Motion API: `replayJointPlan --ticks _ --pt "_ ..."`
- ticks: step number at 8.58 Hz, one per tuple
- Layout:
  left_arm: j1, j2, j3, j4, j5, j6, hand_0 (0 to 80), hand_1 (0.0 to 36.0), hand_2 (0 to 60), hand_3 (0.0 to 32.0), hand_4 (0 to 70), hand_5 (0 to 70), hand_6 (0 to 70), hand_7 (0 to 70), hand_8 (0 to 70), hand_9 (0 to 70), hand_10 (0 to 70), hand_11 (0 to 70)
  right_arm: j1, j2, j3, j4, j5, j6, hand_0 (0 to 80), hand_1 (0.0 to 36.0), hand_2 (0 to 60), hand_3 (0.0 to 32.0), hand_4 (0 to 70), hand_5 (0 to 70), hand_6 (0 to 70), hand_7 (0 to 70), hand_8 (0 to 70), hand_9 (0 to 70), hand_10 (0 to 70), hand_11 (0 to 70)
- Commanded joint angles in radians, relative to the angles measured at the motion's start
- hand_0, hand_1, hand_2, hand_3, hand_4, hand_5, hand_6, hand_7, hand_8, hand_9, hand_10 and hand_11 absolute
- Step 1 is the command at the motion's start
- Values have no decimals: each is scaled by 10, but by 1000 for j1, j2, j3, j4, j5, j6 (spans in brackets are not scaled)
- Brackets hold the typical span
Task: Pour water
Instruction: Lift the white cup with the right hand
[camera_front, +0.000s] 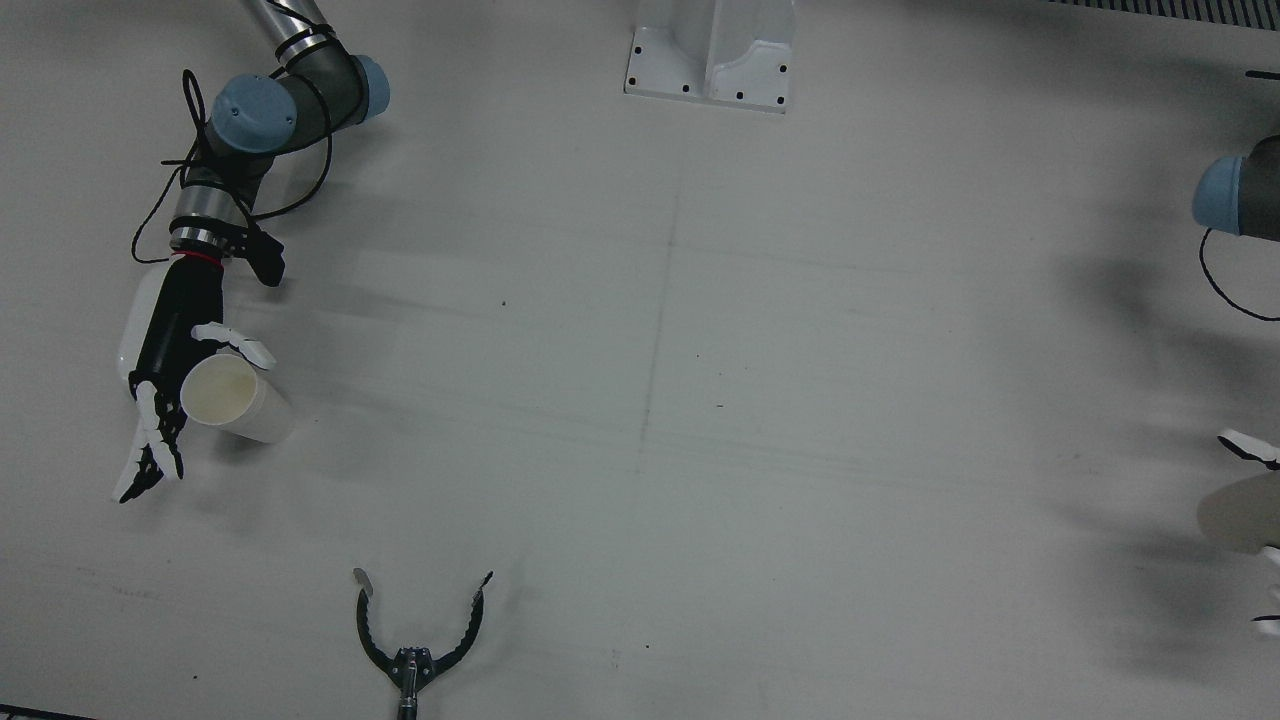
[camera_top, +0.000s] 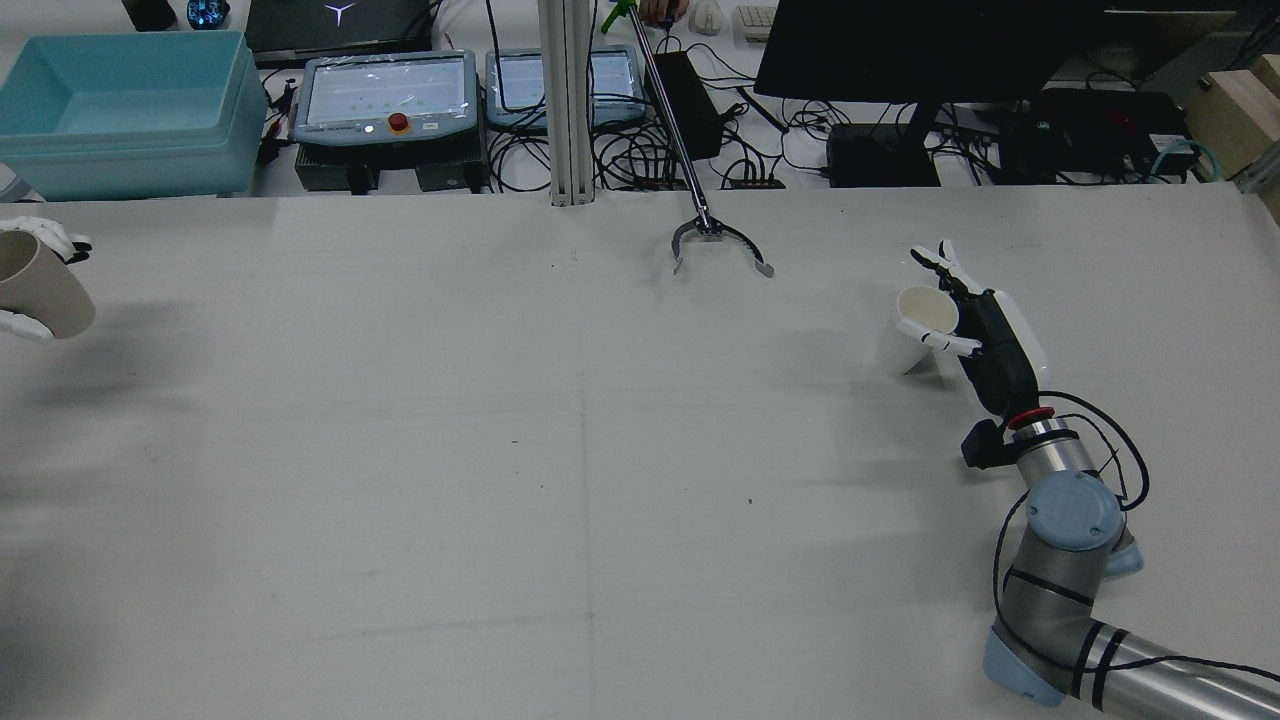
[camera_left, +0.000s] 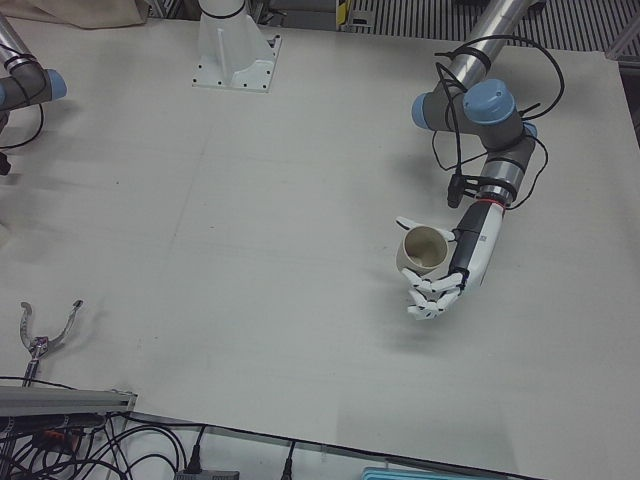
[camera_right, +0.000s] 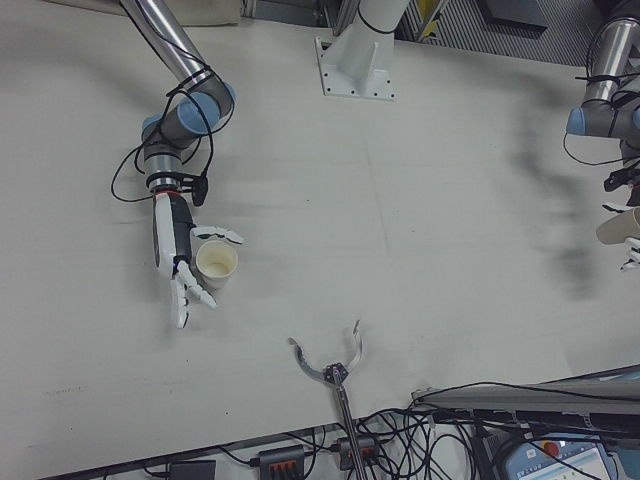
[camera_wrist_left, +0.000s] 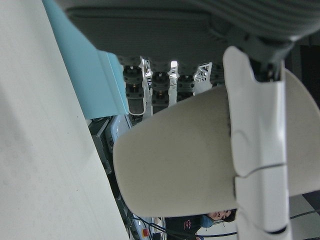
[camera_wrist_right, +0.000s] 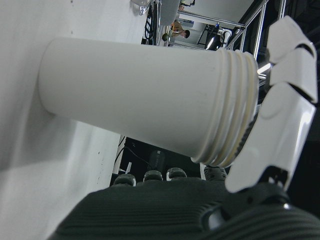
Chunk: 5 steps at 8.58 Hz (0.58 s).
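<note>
Counter (camera_top: 600, 450): broad white surface, largely bare between the two arms.

Right arm (camera_front: 290, 90): reaching over own half of counter. Right hand (camera_front: 165, 390) set beside white cup (camera_front: 235, 400), thumb laid across near the rim, long fingers extended past the cup rather than curled round it. Reads as partly open, touching but not yet gripping. Cup base on counter in right hand view, body leaning slightly; probably the receiving cup, kept grounded for steadiness.

Left hand (camera_top: 30, 285): at far edge of rear view, closed on beige cup (camera_top: 45, 290), lifted clear of counter and roughly upright. Held well apart from white cup, so pouring position not yet reached. Cannot tell whether any water inside.

Reacher tool (camera_front: 415, 640): claw resting open on counter at operators' edge, near neither cup. Likely for resetting things.

Judged stage: early; cups need bringing together.
</note>
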<state>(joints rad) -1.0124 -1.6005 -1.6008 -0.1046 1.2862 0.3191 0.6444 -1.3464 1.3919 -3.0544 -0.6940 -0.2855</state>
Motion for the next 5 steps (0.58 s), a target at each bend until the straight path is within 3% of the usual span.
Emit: replayJointPlan --ticks 1,5 --pt "0 -10 5 14 -1 0 641 176 0 0 535 487 229 536 202 320 149 231 -3 7 -39 -1 7 -3 466 157 182 24 53 103 19 9 0 0 0 0" --pt "0 -29 15 22 1 3 638 179 0 0 524 486 229 533 205 323 153 236 -5 30 -39 -6 7 -12 467 158 197 10 95 109 28 26 0 0 0 0"
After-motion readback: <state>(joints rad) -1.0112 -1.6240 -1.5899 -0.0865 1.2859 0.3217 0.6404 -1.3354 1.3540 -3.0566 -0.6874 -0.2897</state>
